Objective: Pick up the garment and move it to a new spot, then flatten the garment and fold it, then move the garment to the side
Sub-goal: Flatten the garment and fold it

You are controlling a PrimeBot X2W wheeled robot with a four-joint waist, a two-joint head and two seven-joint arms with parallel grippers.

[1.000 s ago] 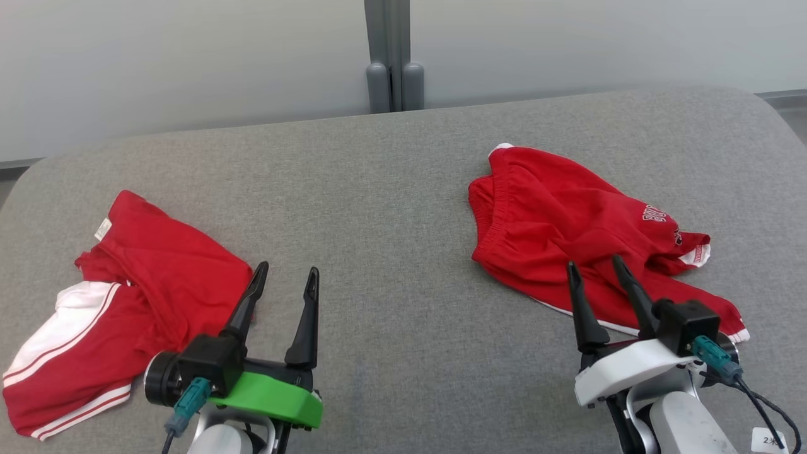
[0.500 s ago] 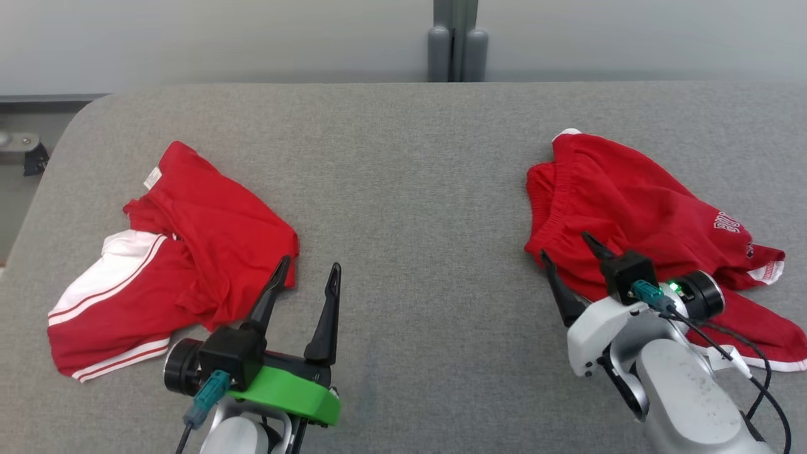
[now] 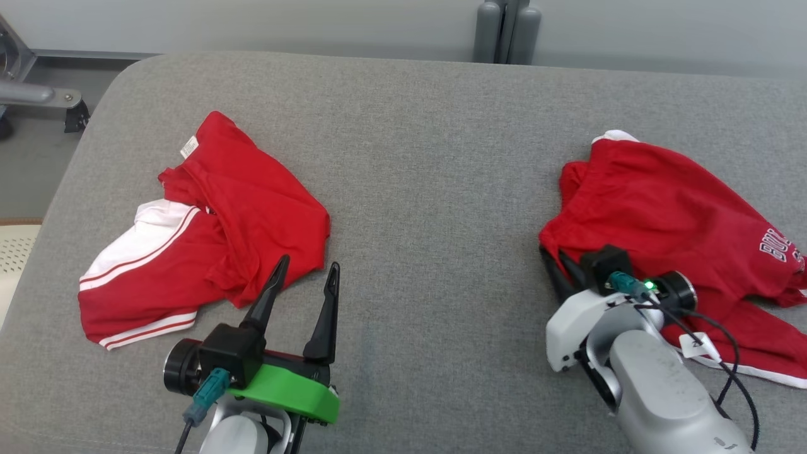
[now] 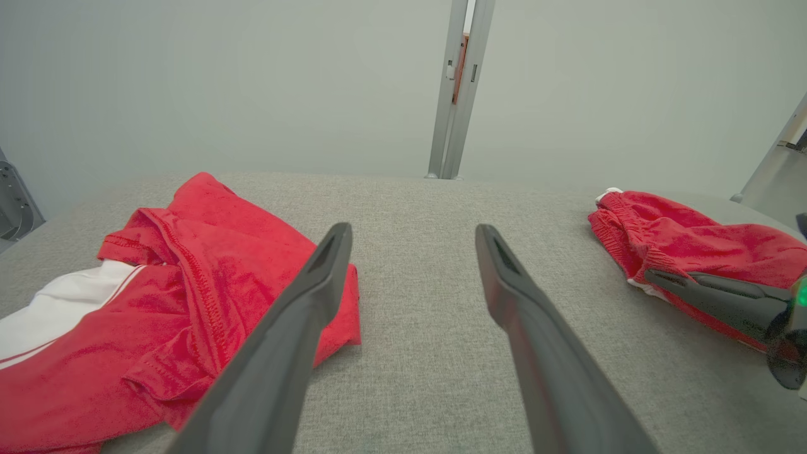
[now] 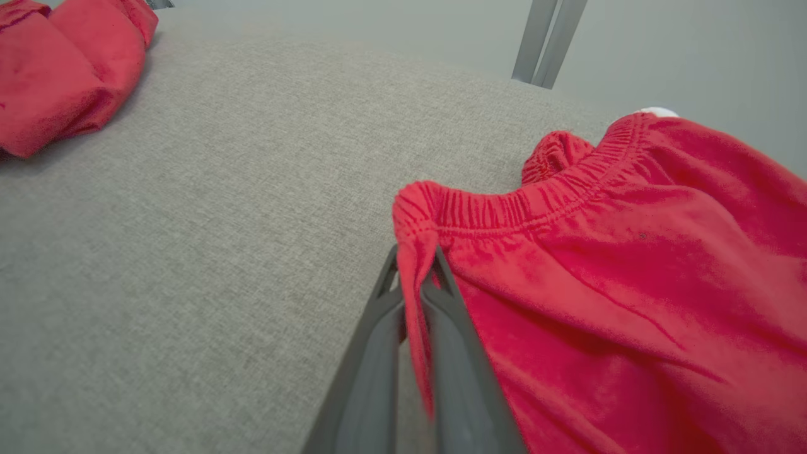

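Where the elastic waistband bunches into a corner, my right gripper [image 5: 416, 257] is clamped on the red shorts [image 5: 599, 284], with a fold of cloth pinched between its two fingers. The shorts lie crumpled on the right part of the grey padded table [image 3: 429, 157]. Their near-left corner is in my grip and the rest is spread on the table's surface. My left gripper [image 3: 306, 277] hangs above the table's near side, left of its middle, fingers spread wide and holding nothing. A second red garment with white stripes [image 3: 208, 233] lies on the table's left part, close by those open fingers.
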